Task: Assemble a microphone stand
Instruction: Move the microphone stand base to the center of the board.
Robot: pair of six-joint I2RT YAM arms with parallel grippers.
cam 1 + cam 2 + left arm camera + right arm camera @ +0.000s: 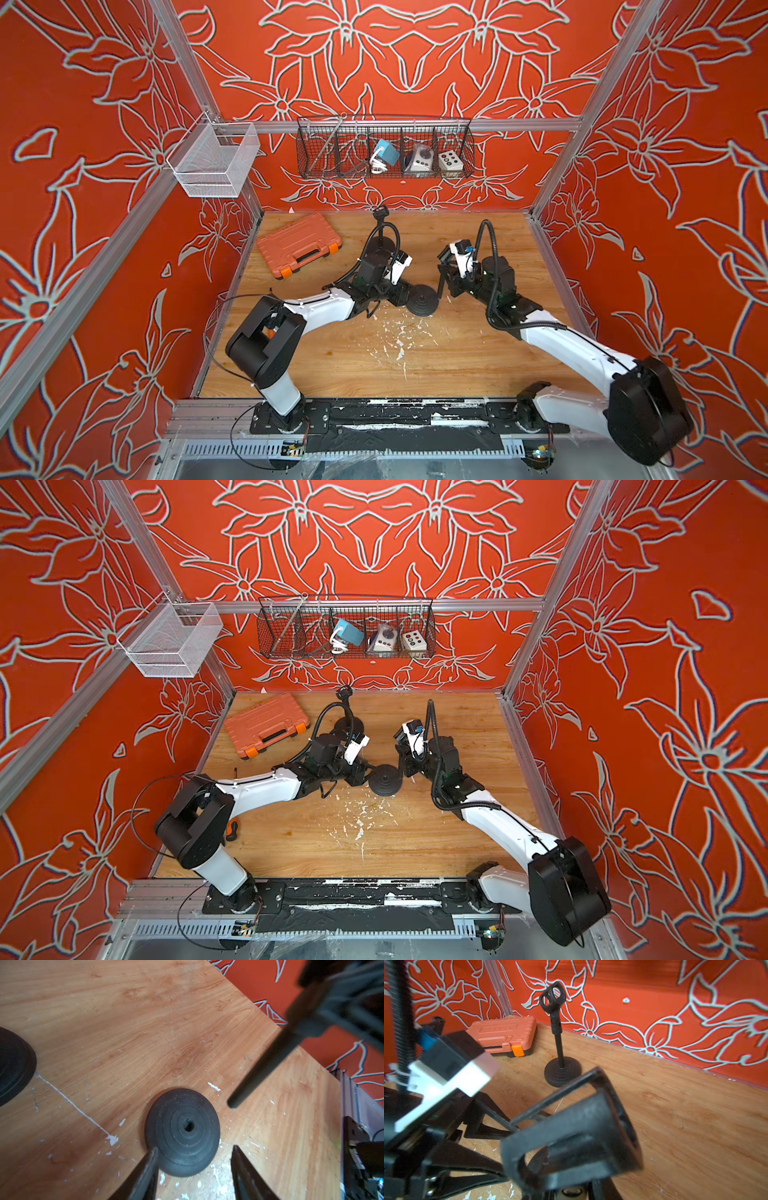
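Note:
A round black base [422, 299] [385, 780] lies flat on the wooden table, its centre hole [188, 1125] facing up. My left gripper [195, 1149] is open and above the base's edge; neither finger [152, 1157] touches the rim. My right gripper [446, 272] is shut on a black pole with a microphone clip [571, 1136]. That pole's lower end [233, 1102] hangs just beside the base, above the table. A second, whole microphone stand [381, 235] [559, 1047] stands at the back.
An orange tool case [298, 244] [504, 1036] lies at the back left. A black wire basket [384, 147] with small devices and a white mesh basket [214, 160] hang on the frame. White paint flecks [399, 336] mark the table's middle. An orange-handled tool [232, 830] lies under the left arm.

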